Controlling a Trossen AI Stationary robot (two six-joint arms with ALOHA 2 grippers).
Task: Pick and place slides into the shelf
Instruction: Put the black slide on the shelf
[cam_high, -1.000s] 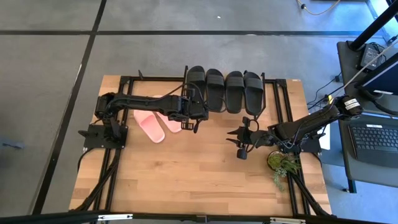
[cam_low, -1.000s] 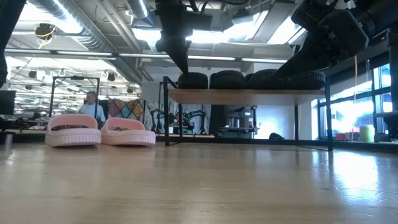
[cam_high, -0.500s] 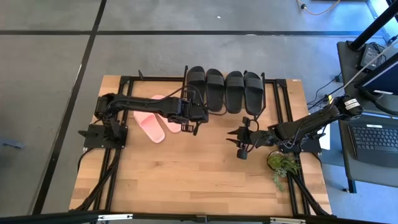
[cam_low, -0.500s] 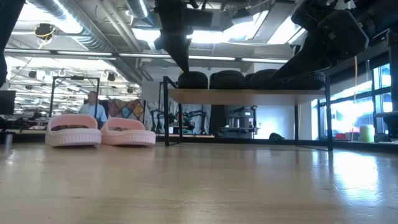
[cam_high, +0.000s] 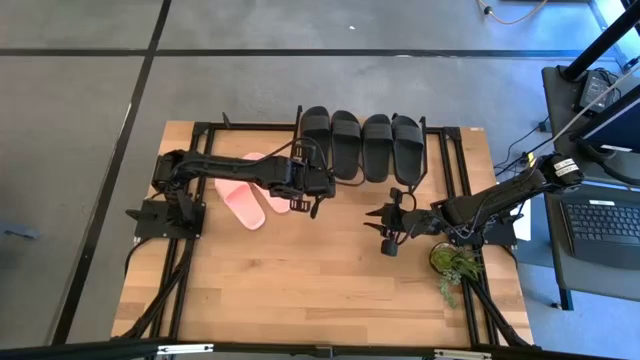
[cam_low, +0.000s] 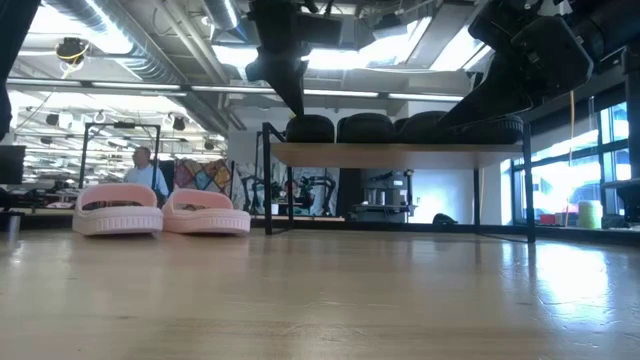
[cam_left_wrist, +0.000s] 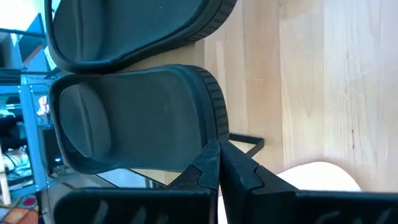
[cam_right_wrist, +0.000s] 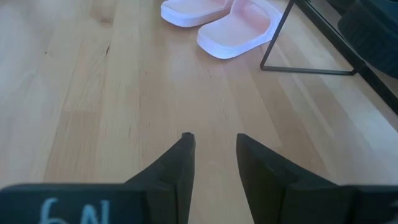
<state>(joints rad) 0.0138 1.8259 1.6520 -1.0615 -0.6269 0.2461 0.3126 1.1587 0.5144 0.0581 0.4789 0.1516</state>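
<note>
Hovering clenched and empty by the shelf (cam_high: 445, 150), the left gripper (cam_high: 316, 203) must next spread and take a pink slide (cam_high: 243, 204); right gripper (cam_high: 385, 229) waits parted, empty.

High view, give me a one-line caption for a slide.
Four black rubbery slides sit on the low shelf; two pink slides wait on the table beside the shut left gripper; the right gripper hovers open.

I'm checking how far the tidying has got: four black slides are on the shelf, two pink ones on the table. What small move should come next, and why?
Probably the left gripper, shut and empty beside the shelf, should swing to the nearer pink slide and open over it. Both pink slides lie on the table, and the right gripper hovers open, farther off.
</note>
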